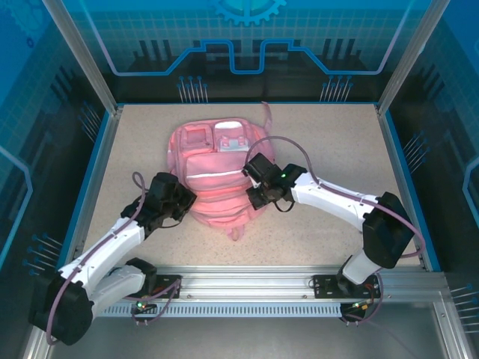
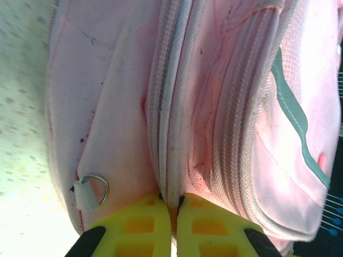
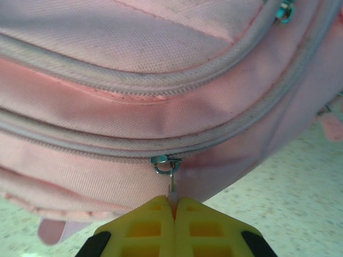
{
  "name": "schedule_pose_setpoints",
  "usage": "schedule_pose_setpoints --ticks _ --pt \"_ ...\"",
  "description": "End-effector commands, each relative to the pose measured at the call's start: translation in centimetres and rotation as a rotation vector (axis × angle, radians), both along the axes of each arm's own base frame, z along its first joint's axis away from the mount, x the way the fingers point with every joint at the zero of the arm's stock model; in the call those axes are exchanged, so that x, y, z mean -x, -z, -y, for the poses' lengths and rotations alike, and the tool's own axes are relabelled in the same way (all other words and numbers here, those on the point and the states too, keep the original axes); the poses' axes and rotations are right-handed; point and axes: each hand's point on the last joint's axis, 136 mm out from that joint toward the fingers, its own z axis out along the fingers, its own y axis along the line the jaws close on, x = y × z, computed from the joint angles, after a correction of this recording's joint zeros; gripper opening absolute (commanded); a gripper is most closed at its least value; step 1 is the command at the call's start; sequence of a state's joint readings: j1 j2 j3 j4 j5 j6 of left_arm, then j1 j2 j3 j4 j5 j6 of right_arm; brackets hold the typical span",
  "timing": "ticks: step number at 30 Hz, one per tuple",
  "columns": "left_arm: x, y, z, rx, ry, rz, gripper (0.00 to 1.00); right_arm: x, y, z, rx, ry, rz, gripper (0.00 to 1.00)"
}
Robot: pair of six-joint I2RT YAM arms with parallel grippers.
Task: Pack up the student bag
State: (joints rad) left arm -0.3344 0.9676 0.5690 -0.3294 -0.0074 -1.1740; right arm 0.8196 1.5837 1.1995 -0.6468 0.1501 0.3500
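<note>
The student bag (image 1: 213, 168) lies mid-way across the desk (image 1: 322, 142). At its 8 o'clock the left pincer (image 2: 170, 206) is clenched on the zip seam (image 2: 170, 107). At 4 o'clock the right pincer (image 3: 172, 206) pinches the zipper pull (image 3: 166, 162). A skewed tug could slip the thin pull free or drag the bag.

The backpack (image 1: 217, 176) is soft pink with greyish-white zip bands and a pale grey-green stripe (image 2: 295, 115), the bench (image 1: 329, 149) is beige with fine dark speckles, and the left gripper (image 2: 171, 202) and right gripper (image 3: 174, 203) are bright yellow tipped with black.
</note>
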Motion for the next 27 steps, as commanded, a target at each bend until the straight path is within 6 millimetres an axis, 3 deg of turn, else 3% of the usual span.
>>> schedule_pose_setpoints --ticks 1,7,12,15,21,27 --pt "0.7 -0.7 -3.0 -0.143 -0.004 -0.029 0.2 2.0 -2.3 -5.2 -0.208 -0.167 -0.036 0.0" --pt "1.5 -3.1 -4.4 -0.191 -0.002 -0.013 0.52 3.1 -3.5 -11.4 -0.383 -0.264 -0.112 0.0" --pt "2.3 -3.5 -3.9 -0.13 -0.012 -0.019 0.59 3.6 -5.3 -16.3 -0.485 -0.328 -0.144 0.0" --pt "2.2 -3.7 -3.1 -0.065 -0.017 0.005 0.58 3.9 -5.5 -18.3 -0.492 -0.354 -0.147 0.0" --pt "1.4 -2.6 -1.1 0.068 0.004 0.007 0.53 4.4 -4.7 -19.2 -0.482 -0.355 -0.171 0.0" --pt "1.2 -1.4 -0.8 0.088 -0.005 -0.011 0.47 4.6 -4.5 -18.4 -0.468 -0.34 -0.165 0.0"
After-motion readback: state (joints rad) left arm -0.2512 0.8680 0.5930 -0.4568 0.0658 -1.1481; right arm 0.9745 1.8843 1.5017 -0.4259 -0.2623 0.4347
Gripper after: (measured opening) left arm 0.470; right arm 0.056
